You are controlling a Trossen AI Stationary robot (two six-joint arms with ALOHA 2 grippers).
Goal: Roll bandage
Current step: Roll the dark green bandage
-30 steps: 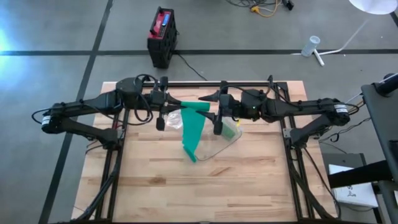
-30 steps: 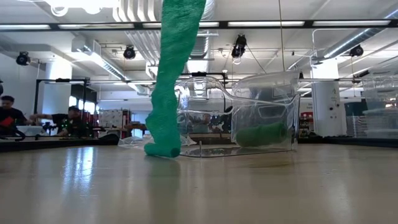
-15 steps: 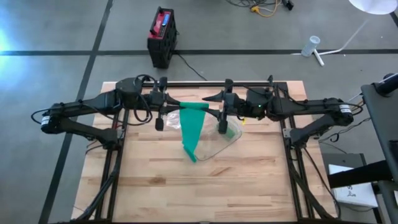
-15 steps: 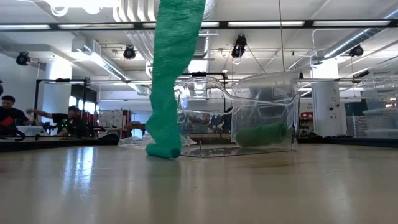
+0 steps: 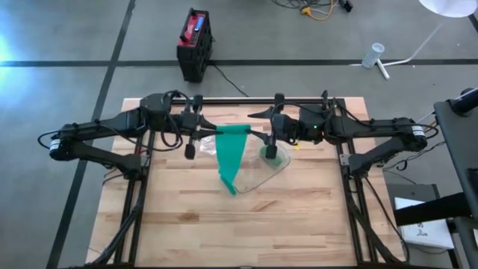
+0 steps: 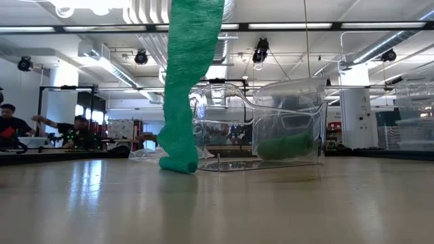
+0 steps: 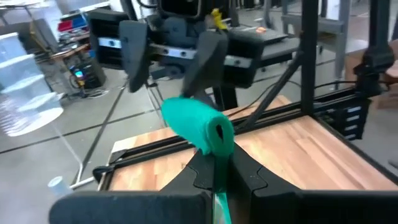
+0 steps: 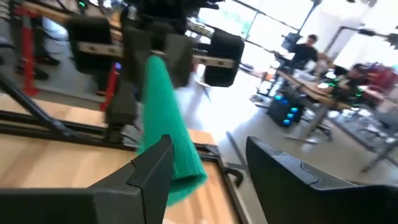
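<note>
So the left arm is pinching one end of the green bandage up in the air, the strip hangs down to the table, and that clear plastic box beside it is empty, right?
Not quite: the clear plastic box is not empty. The low view shows another green roll lying inside it. The rest holds: the left gripper is shut on the green bandage, whose strip hangs down to the table.

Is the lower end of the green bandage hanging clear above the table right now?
No, in the low view the green bandage hangs down and its rolled end rests on the table.
</note>
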